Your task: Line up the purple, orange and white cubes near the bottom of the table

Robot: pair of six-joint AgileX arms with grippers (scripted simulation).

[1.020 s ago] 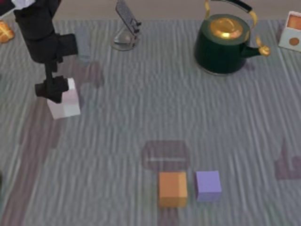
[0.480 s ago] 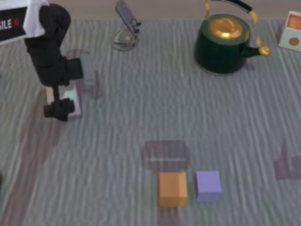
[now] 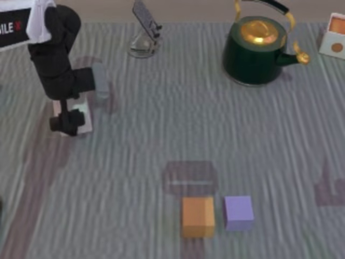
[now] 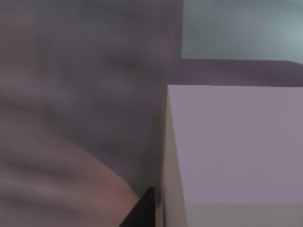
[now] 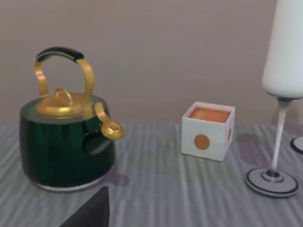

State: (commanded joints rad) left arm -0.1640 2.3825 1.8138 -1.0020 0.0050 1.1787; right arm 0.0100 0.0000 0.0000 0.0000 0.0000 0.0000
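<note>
White cube (image 3: 81, 116), square-on, under left fingers (image 3: 66, 123)

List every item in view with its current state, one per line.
white cube: flat on the table's left, under the left gripper.
orange cube: flat, near bottom edge, beside the purple one.
purple cube: flat, near bottom edge.
kettle: upright, lid on.
phone stand: upright, empty.
white box: upright.
glass: upright.

Green kettle (image 5: 64, 142), orange-topped box (image 5: 208, 130), possibly glass stem (image 5: 280, 127).
</note>
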